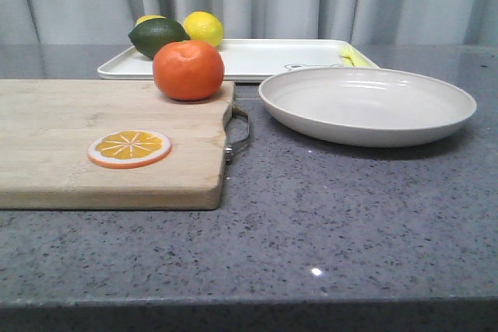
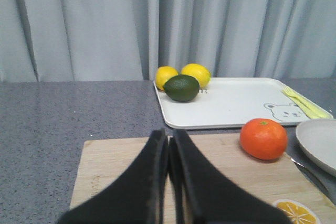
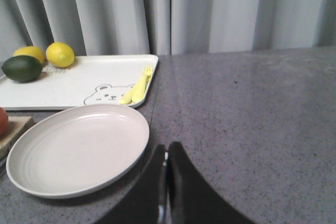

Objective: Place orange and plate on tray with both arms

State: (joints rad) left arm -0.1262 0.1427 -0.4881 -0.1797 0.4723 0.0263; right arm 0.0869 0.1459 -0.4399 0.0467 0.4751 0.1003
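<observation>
Front view: no arm in sight. Orange (image 1: 187, 70) sitting on the far corner of the wooden cutting board (image 1: 54, 138), close to the tray (image 1: 257, 58), so only a short carry needed. Plate (image 1: 366, 103) lying flat on the counter, just beside the tray's near edge. Orange slice (image 1: 129, 148) on the board, likely a decoy. Lime (image 1: 158, 37) and lemons (image 1: 203, 28) crowding the tray's left end, leaving the middle free for both items.

Left wrist view: left gripper (image 2: 169, 153) clenched on nothing, poised above the board. Orange ahead and off to the right side, well apart from the fingertips; tray beyond it.

Right wrist view: right gripper (image 3: 166, 169) likewise pressed shut and empty. Plate (image 3: 79, 148) ahead toward the left side, its rim near the fingertips, probably the grasp spot. Yellow cutlery (image 3: 137, 87) occupying the tray's near corner.
</observation>
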